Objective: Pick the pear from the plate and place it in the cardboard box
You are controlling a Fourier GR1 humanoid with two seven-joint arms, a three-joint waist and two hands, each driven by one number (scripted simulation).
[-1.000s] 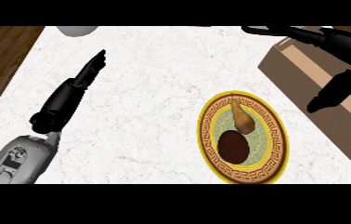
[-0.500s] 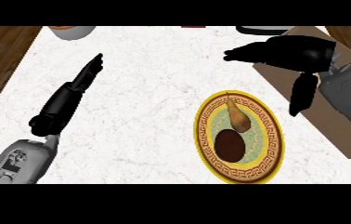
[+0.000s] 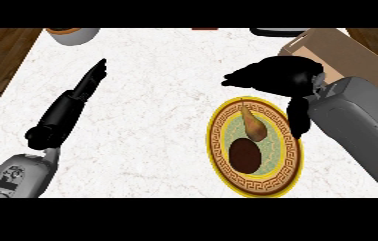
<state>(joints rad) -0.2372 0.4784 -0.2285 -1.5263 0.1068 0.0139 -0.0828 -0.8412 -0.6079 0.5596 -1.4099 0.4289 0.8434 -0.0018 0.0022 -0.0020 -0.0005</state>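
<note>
Currently right hand (image 3: 277, 76) open over plate (image 3: 220, 167) top rim; pear (image 3: 255, 125) on plate, untouched. Should lower, curl fingers (image 3: 240, 79) round pear body before lifting toward cardboard box (image 3: 328, 47). Left hand (image 3: 87, 84) open, resting left.

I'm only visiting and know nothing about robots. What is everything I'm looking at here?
counter: one, white marbled, fills most of the view
plate: one, yellow rim with brown patterned band, right of centre
pear: one, yellow-brown, upper half of the plate
round lump: one, dark brown, on the plate below the pear
cardboard box: one, brown, far right corner
bowl: one, grey, far left, partly cut off
left hand: one, black, fingers straight, left side
right hand: one, black, open, above the plate's far rim
forearms: two, grey, lower corners
</note>
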